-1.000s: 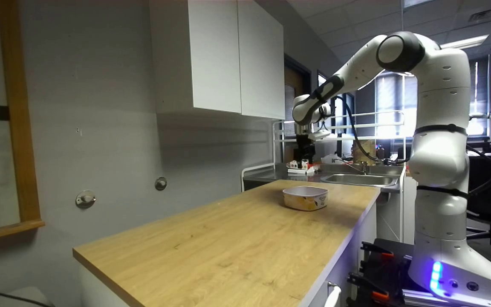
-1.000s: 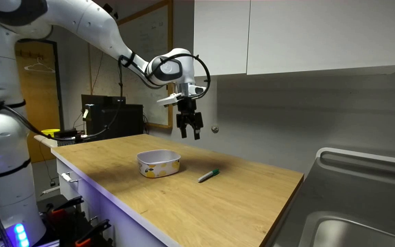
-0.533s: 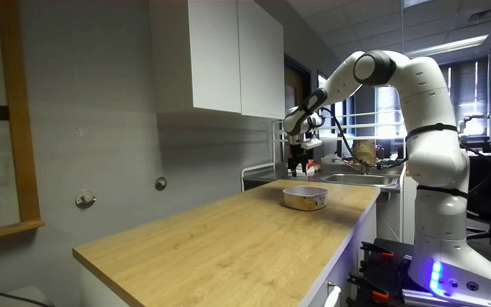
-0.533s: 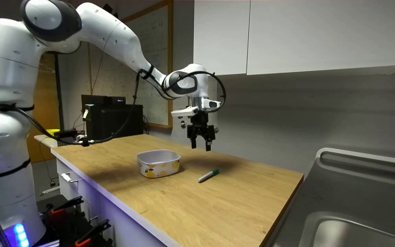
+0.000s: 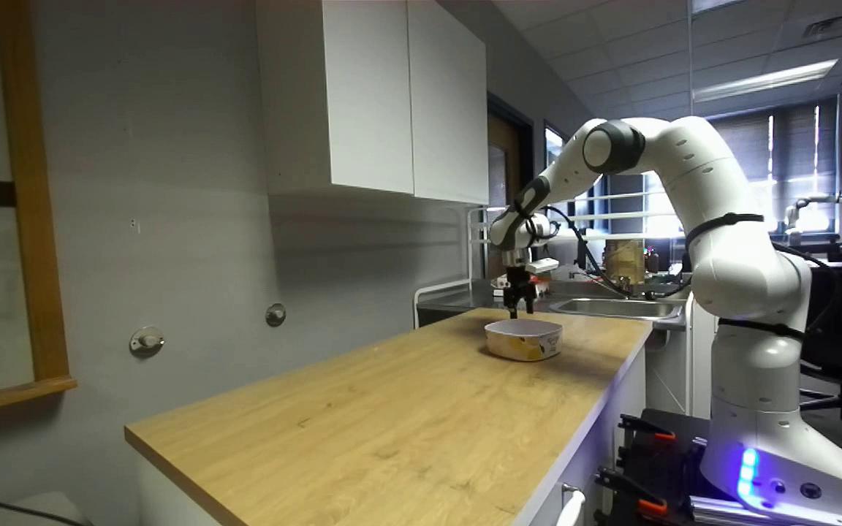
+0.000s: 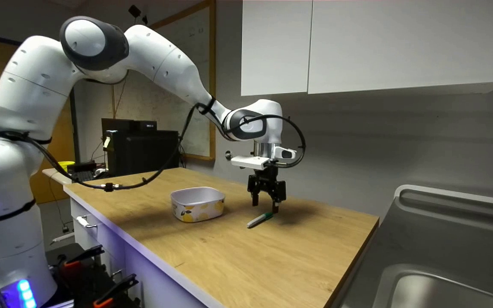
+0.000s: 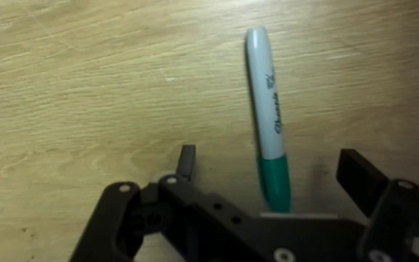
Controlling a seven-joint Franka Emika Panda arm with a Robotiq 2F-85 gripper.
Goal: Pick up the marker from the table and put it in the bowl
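A marker with a grey-white body and green cap lies on the light-wood table (image 6: pixel 229 261); it shows in an exterior view (image 6: pixel 258 220) and in the wrist view (image 7: pixel 266 98). The bowl, white with yellow lemon prints and rounded corners, stands on the table in both exterior views (image 6: pixel 198 210) (image 5: pixel 523 343). It is out of the wrist view. My gripper (image 6: pixel 265 207) is open and empty, pointing down just above the marker's cap end. In the wrist view the fingers (image 7: pixel 267 153) stand on either side of the green cap, apart from it. The marker does not show in an exterior view (image 5: pixel 522 314) where the gripper is behind the bowl.
White wall cabinets (image 6: pixel 379 47) hang above the table's back. A metal sink counter (image 6: pixel 443 239) adjoins one end of the table. A grey wall (image 6: pixel 357 158) runs along the back side. The bowl stands close beside the marker.
My gripper has come down toward the table and over to the marker's cap end, staying open. The marker and the bowl have not moved.
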